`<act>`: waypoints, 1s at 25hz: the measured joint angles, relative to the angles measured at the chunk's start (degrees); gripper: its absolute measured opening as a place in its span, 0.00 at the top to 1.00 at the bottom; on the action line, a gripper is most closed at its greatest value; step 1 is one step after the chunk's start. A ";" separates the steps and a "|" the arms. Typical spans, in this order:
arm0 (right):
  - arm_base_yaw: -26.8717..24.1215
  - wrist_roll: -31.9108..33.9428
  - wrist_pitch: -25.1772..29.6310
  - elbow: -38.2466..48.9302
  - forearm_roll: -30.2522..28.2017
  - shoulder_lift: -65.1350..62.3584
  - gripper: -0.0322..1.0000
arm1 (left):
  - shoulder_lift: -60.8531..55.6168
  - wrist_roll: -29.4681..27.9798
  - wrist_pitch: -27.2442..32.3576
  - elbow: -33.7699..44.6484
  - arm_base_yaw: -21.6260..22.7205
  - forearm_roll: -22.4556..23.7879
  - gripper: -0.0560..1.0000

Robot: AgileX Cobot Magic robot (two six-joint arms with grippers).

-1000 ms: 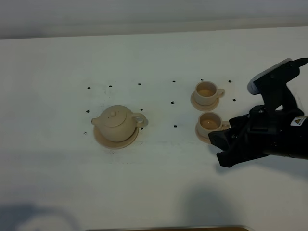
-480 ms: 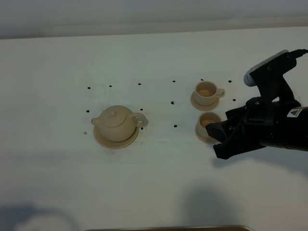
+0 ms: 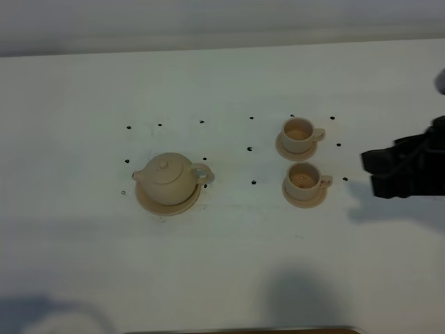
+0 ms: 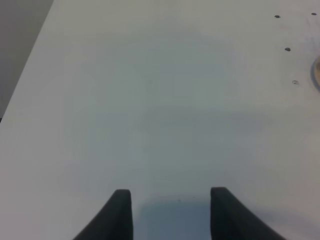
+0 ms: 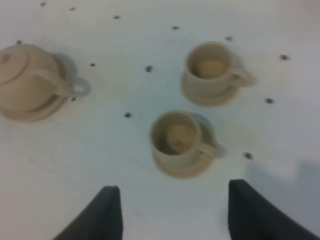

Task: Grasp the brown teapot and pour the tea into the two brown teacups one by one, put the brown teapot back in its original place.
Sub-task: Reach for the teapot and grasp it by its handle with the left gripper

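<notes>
- Brown teapot (image 3: 167, 178) sits on its saucer plate (image 3: 147, 202), left of centre; upper teacup (image 3: 299, 132) and lower teacup (image 3: 303, 179) sit right of centre.
- Right pincer (image 5: 175, 200) is wide and empty (left pincer (image 4: 170, 197) likewise).
- Best move, I'd say: close squarely across the loop handle (image 3: 201, 174).

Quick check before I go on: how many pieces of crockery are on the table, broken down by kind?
teapot: 1
teacups: 2
cup saucers: 2
teapot saucer: 1
Total: 6
</notes>
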 joint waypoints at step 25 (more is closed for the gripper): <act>-0.36 21.88 23.27 6.21 -22.43 -30.58 0.51 | 31.05 34.41 -22.83 2.33 0.00 -46.17 0.66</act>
